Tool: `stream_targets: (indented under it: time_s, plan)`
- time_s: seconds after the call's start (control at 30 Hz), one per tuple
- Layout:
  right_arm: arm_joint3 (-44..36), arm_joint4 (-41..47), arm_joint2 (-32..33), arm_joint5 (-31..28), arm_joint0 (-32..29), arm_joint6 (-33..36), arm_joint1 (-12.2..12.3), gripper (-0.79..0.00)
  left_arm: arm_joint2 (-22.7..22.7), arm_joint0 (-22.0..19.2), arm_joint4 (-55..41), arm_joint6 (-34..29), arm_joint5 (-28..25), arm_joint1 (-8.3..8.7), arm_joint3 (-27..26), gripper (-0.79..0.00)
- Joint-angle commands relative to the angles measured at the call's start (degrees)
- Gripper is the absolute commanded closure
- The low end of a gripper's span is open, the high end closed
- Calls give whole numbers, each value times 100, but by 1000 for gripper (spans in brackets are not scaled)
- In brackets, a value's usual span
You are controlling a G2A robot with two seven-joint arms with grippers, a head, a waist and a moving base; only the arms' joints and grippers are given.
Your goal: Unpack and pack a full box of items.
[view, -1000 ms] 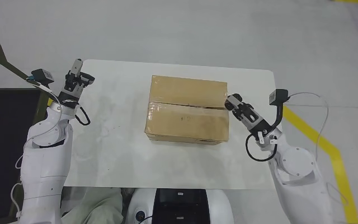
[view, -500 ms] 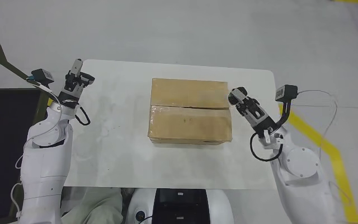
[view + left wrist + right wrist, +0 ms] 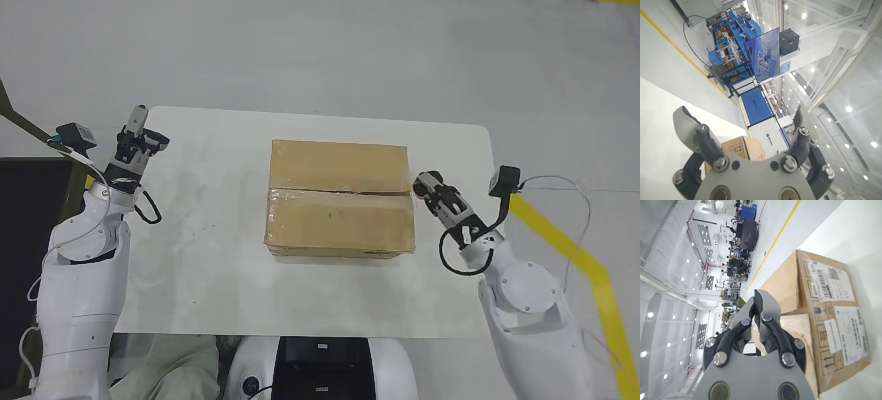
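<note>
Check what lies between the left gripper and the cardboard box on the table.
Only bare white table. In the top view, the stretch from the left gripper, near the table's corner, to the cardboard box holds no object.

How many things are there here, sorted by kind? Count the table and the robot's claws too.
Cardboard box: 1
Table: 1
Grippers: 2 (left gripper, right gripper)
Total: 4
</note>
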Motion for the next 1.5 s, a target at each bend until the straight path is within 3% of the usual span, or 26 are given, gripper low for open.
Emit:
stream_targets:
  time_s: [0.0,0.8,1.0,1.47]
  plan:
    - [-33,-37,35,45,-68,-59,4,0,0,0,0,0,0,0,0,-785]
    - [150,-857,-180,289,-194,-425,13,0,0,0,0,0,0,0,0,-785]
    - [226,-886,-200,271,-219,-426,13,-49,0,0,0,0,0,0,0,-785]
    - [382,-945,-196,437,-117,-390,14,0,0,0,0,0,0,0,0,-785]
